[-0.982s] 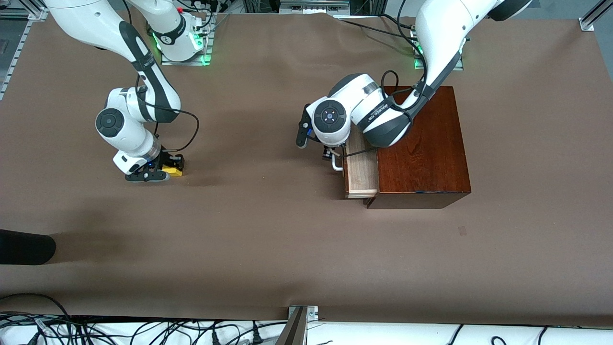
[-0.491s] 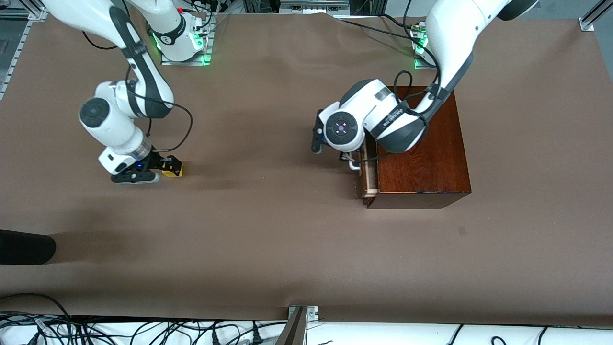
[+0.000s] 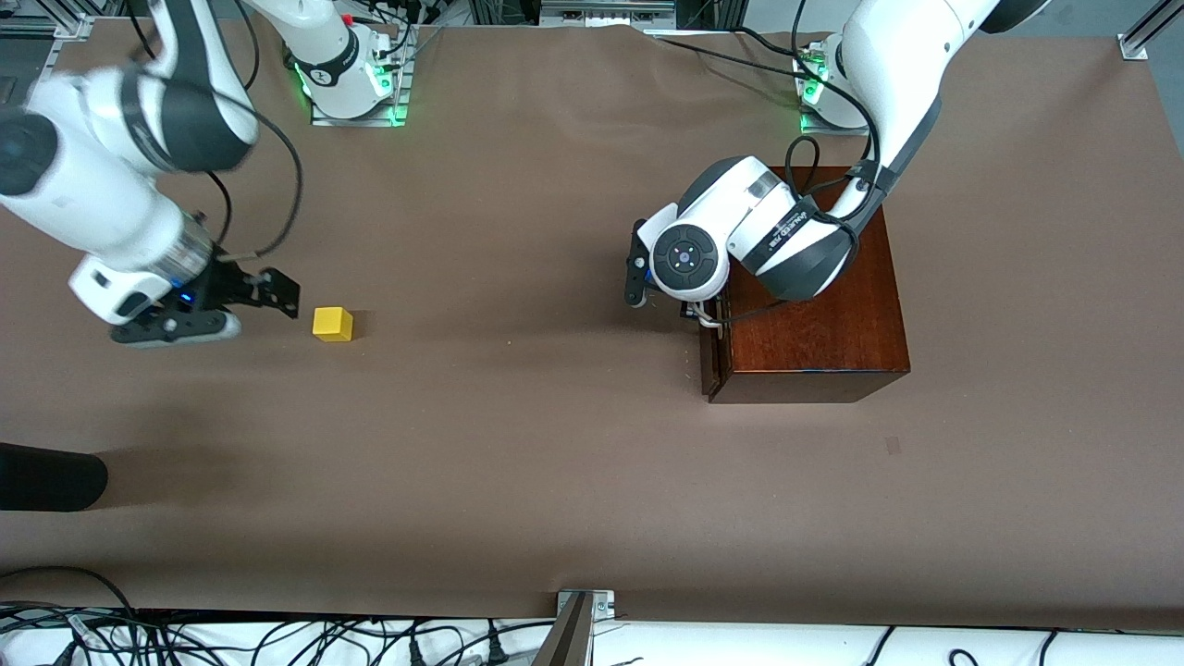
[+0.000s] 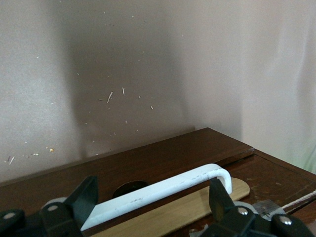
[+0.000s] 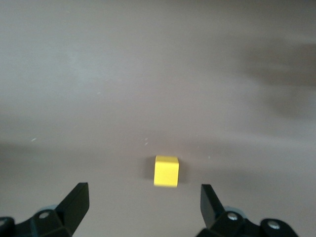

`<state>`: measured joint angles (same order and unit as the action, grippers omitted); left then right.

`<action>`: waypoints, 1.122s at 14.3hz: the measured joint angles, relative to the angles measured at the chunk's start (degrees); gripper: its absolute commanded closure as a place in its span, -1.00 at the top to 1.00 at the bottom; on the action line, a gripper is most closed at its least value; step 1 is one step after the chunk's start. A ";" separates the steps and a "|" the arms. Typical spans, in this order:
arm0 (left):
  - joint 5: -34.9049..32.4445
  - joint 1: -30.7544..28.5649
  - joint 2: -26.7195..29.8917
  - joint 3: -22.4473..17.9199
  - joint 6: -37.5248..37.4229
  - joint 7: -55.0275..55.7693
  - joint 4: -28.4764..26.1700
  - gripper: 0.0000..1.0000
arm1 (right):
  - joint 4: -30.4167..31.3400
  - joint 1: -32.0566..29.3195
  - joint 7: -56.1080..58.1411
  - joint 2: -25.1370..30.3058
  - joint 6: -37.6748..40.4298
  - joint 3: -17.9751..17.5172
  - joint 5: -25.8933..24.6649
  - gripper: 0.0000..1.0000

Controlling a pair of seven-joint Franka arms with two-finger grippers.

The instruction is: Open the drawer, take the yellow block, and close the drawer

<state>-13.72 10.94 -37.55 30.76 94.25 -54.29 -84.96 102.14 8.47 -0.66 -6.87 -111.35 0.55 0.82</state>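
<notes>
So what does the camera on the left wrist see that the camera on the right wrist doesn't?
Only the left wrist view shows the dark reddish-brown wooden drawer front with its white bar handle lying between the open fingers of the left gripper. Only the right wrist view shows the small bright yellow cube resting alone on the table, apart from the open right gripper. Both show the brown table covering.

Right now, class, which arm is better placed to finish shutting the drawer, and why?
Left. The left gripper straddles the white handle of the drawer, which looks almost flush with the box. The right gripper, open, is high above the table, clear of the yellow block near its own end.
</notes>
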 measured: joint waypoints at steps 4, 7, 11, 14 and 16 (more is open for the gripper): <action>0.00 -0.35 2.80 -0.03 -0.17 1.49 3.29 1.00 | -7.63 -1.04 0.52 2.38 11.12 -1.81 -1.23 1.00; 0.00 -2.21 7.88 -0.12 -3.89 3.98 6.97 1.00 | -10.00 -1.61 0.84 2.70 14.27 -1.71 -1.42 1.00; 0.00 -7.95 12.79 -0.63 -14.21 4.38 12.46 1.00 | -10.02 -1.96 1.36 3.16 17.69 -0.33 -1.51 1.00; 0.06 -14.20 14.04 -1.88 -18.47 4.80 15.63 1.00 | -6.97 -2.07 1.39 5.96 16.47 -0.29 -1.51 1.00; 2.37 -14.77 15.84 -7.24 -18.82 8.82 15.30 1.00 | -4.61 -2.07 1.39 7.97 15.52 -0.45 -1.51 1.00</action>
<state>-11.34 -3.83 -21.71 23.52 75.43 -45.46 -69.66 97.53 6.40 0.72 1.10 -95.83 0.10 -0.70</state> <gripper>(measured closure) 0.000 0.000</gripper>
